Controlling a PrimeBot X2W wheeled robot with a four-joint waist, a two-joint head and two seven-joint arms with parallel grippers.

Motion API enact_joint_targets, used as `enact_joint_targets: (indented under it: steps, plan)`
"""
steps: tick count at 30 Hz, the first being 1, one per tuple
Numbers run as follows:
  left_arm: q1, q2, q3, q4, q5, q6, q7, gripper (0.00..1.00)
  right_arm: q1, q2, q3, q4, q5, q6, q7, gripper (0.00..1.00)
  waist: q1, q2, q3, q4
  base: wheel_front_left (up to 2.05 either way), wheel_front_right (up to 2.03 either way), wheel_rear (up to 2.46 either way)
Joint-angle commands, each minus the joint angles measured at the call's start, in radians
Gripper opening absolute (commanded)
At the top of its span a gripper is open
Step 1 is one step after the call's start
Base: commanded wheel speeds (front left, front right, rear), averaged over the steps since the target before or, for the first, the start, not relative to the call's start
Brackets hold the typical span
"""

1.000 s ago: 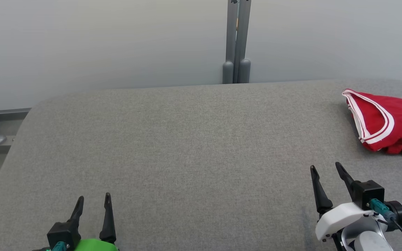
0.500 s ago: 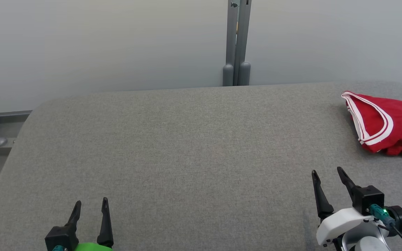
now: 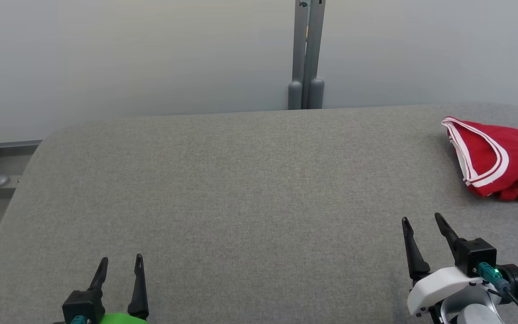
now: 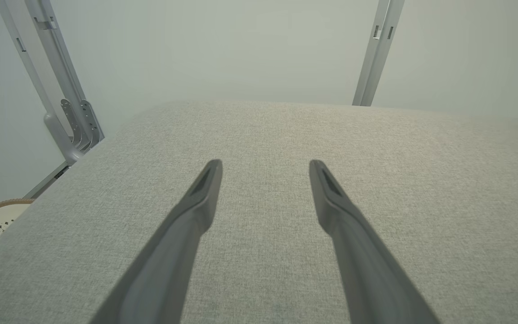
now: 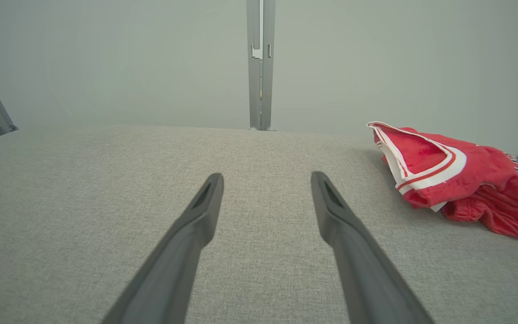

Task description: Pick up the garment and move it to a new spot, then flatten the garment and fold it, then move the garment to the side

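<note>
Red cloth: one garment (image 3: 497,162), a jersey with white-and-dark banded trim, is found at the far right of the surface (image 3: 241,189), bunched and partly doubled over; its right part is cut off by the edge of the head view.
Grey fabric: one surface is covered with it; the wide middle is kept apart from the garment.
Left tool (image 3: 121,258): held low at the near left, fingers spread wide, nothing gripped, well apart from the garment.
Right tool (image 3: 421,218): held at the near right, fingers spread wide, nothing gripped, near the garment but not touching it.
Stage: two readings are fitted by this lay. The garment may be waiting at the side to be fetched, or may already be folded and set aside. Neatness of fold cannot be judged from the visible part.
Handling note: the cloth is judged thin and limp. Should a grip be called for, the banded edge is judged the firmest hold, and the right tool is better placed.
Count: garments, one; tools, two; fingers, four; surfaces, one; grey upright posts (image 3: 306,54) behind the surface, one pair.
</note>
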Motion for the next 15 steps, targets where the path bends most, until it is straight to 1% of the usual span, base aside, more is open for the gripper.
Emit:
enact_joint_targets:
  steps: [1, 2, 3, 4, 9, 15]
  plan:
    - [-0.008, 0.004, 0.002, -0.001, 0.002, -0.003, 0.0, 1.0, 0.002, -0.001, 0.001, -0.002, -0.002, -0.001, -0.004, 1.0, 0.0001, 0.0, 0.0, -0.001, 0.0, 0.0, 0.0]
    - [-0.009, 0.004, 0.003, 0.0, 0.001, -0.003, 0.0, 1.0, 0.001, -0.001, 0.002, 0.0, -0.002, -0.001, -0.004, 1.0, 0.0001, 0.0, 0.0, -0.001, 0.0, 0.0, 0.0]
    - [-0.021, 0.003, -0.016, 0.008, -0.003, -0.011, 0.001, 1.0, 0.014, -0.007, -0.027, -0.008, -0.007, -0.003, -0.004, 1.0, 0.0001, 0.0, 0.001, -0.037, 0.0, 0.0, 0.0]
    - [-0.01, 0.005, 0.008, 0.0, -0.015, 0.004, 0.001, 1.0, -0.003, -0.002, 0.01, -0.002, -0.013, 0.001, -0.004, 1.0, 0.0001, 0.0, 0.005, -0.103, 0.0, 0.0, 0.0]
    - [-0.015, 0.004, -0.004, -0.003, -0.019, 0.005, 0.001, 1.0, -0.01, -0.004, -0.001, -0.001, -0.004, -0.001, -0.004, 1.0, 0.0001, 0.0, 0.009, -0.108, 0.0, 0.0, 0.0]
    - [-0.019, 0.004, -0.004, -0.003, -0.022, 0.01, 0.001, 1.0, -0.009, -0.009, 0.022, 0.003, 0.013, -0.001, -0.004, 1.0, 0.0001, 0.0, 0.01, -0.111, 0.0, 0.0, 0.0]
